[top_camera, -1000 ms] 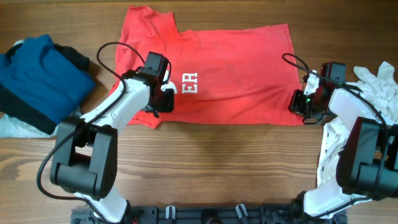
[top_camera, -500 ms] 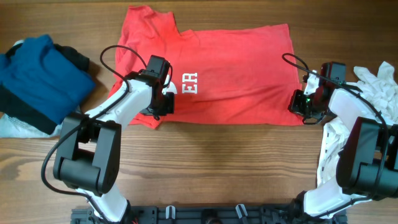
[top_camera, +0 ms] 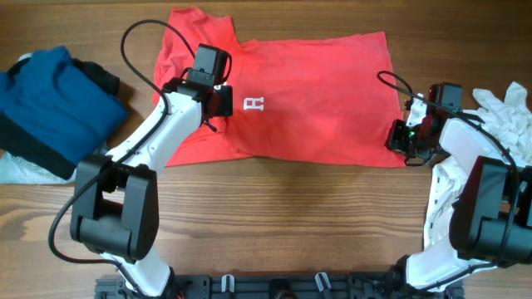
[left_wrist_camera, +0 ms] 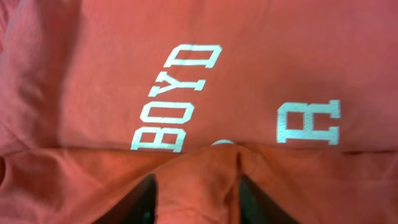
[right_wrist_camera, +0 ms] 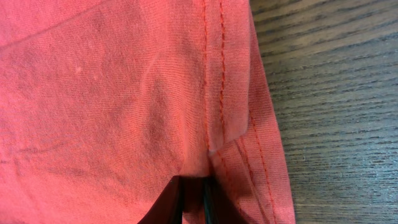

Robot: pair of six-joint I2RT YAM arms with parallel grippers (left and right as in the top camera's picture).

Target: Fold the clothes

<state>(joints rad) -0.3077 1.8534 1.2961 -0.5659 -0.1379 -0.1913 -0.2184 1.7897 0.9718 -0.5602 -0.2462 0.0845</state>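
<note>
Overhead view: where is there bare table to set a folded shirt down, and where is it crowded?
Free: the wide strip of table between the near hem of the red T-shirt and the front edge, and a narrower strip beyond its far edge. Crowded: the left end, under blue and dark garments, and the right end, under white cloth.

At bottom edge of view: right pincer (right_wrist_camera: 191,202), dark fingertips (right_wrist_camera: 171,208) drawn almost together, a thin ridge of red T-shirt (right_wrist_camera: 112,93) cloth nipped between them. Cloth spread ahead of pincer and to its left, filling most of view; fine knit texture, a few faint creases and darker smudges. Hem (right_wrist_camera: 214,74) with two rows of stitching running straight away from pincer, just right of the tips; small fold-over in hem close ahead of the tips. Right of pincer, past the hem edge: bare dark wood-grain table (right_wrist_camera: 336,93).
</note>
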